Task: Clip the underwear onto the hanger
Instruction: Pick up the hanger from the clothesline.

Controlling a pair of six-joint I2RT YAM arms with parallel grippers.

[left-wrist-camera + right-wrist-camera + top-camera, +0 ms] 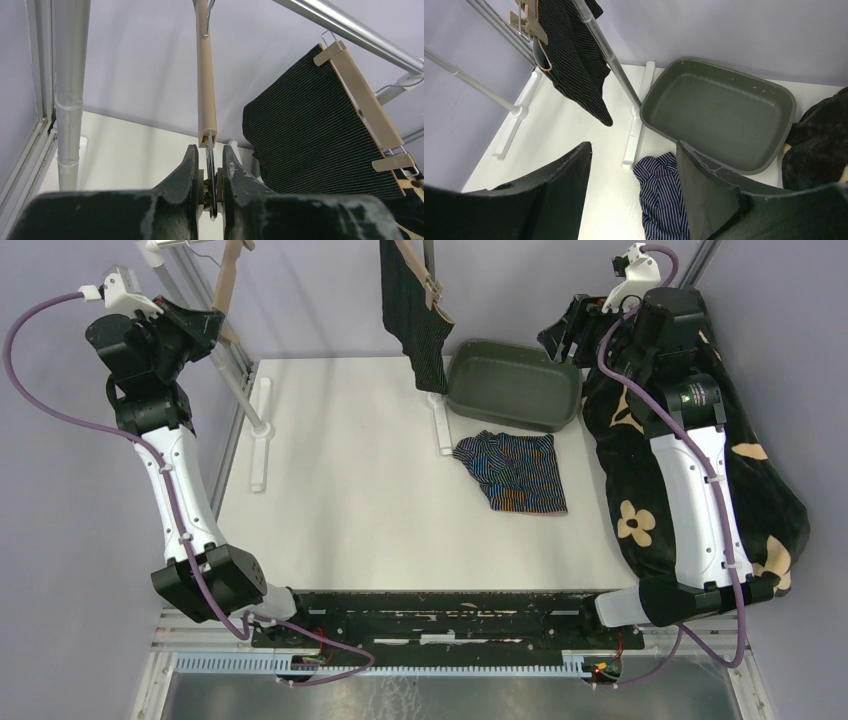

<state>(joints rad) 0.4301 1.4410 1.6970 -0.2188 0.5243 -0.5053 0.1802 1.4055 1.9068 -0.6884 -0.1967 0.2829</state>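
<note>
While pinching the tan hanger narrowly in the left gripper near the far left corner, holding the right gripper partly open by the far right corner, just beyond the navy underwear lying crumpled right of centre, closer to that arm.

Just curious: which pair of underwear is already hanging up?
The black pinstriped pair, clipped on a hanger; the navy striped pair lies on the table.

My arms wear white tubular shells between chunky black joint housings, a purple cable tied along each. My black moulded fingers show pale scuffs along their edges
</note>
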